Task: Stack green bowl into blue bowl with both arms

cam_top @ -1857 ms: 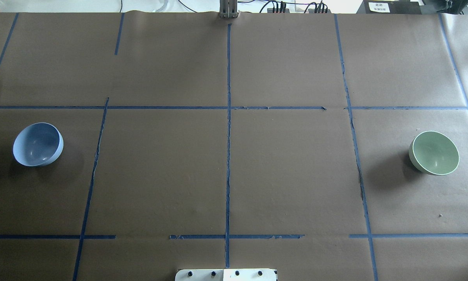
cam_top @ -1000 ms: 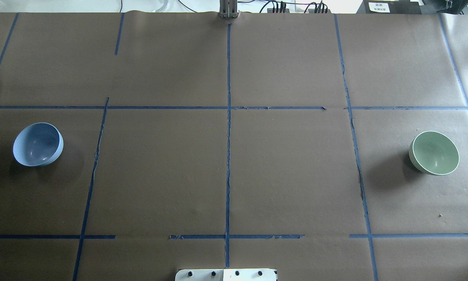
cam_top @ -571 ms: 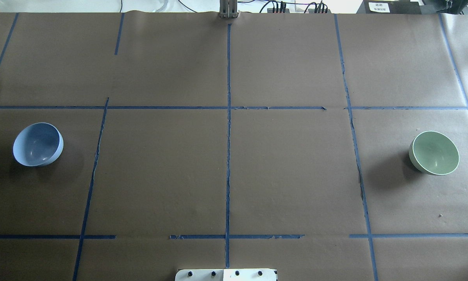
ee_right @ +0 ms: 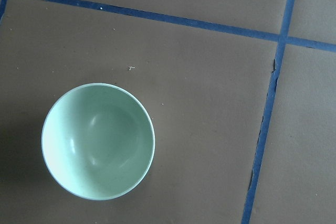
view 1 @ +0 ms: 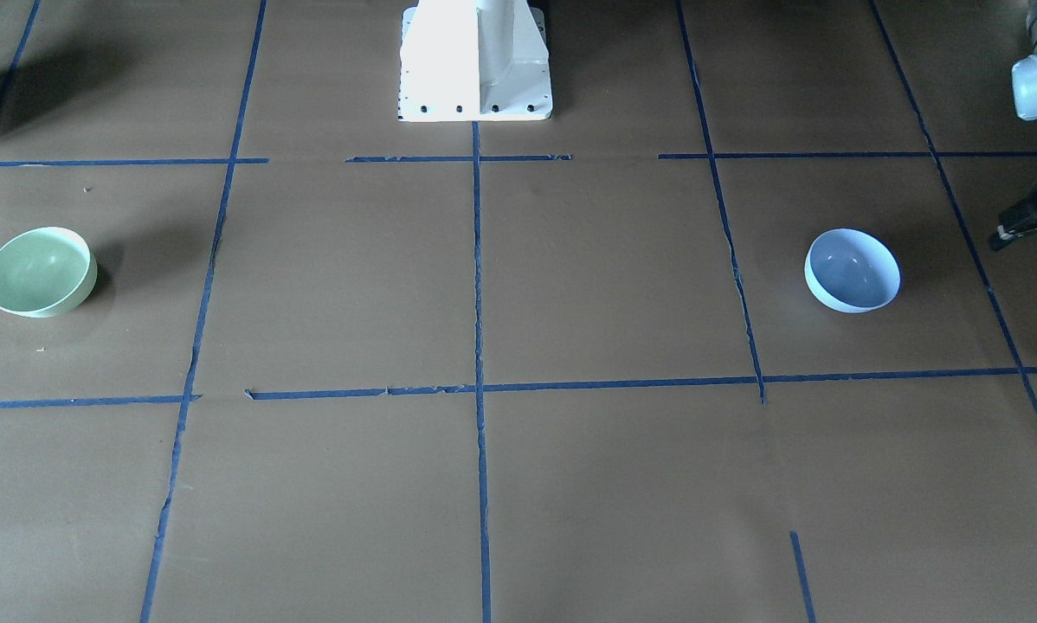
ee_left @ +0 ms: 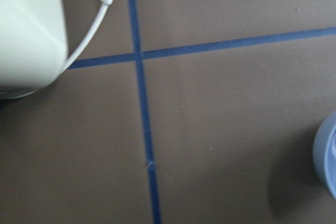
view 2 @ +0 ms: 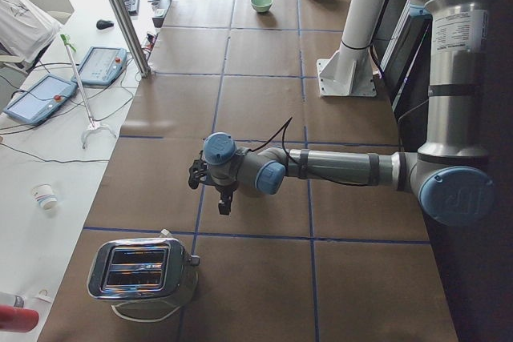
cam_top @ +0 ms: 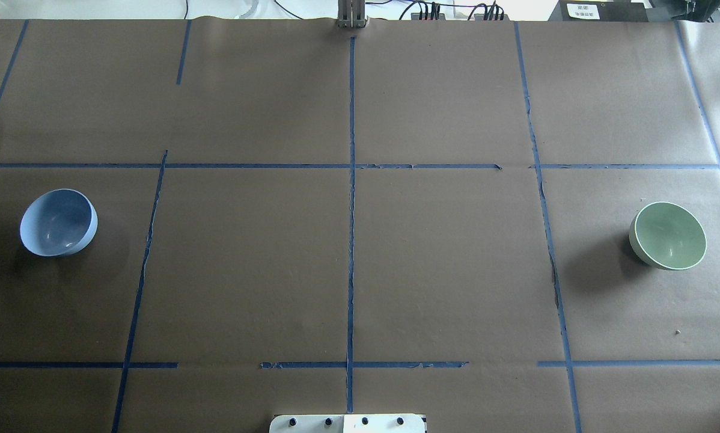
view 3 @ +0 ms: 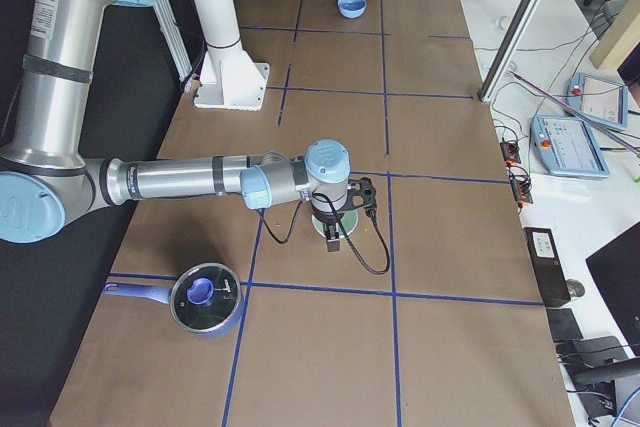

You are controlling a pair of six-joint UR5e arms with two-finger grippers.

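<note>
The pale green bowl (cam_top: 668, 235) stands upright on the brown table at the far right of the overhead view, and the light blue bowl (cam_top: 58, 222) stands at the far left. Neither arm shows in the overhead view. In the exterior right view my right gripper (view 3: 334, 240) hangs over the green bowl (view 3: 328, 223). The right wrist view looks straight down on that bowl (ee_right: 98, 141) and shows no fingers. In the exterior left view my left gripper (view 2: 225, 202) points down and the wrist hides the blue bowl. Its rim (ee_left: 326, 156) shows at the left wrist view's right edge. Both grippers are open.
A chrome toaster (view 2: 144, 270) stands beyond the blue bowl at the table's left end. A blue lidded pot (view 3: 205, 299) stands at the right end near the green bowl. The white pedestal (view 1: 475, 61) is at the robot's side. Blue tape lines cross the brown paper.
</note>
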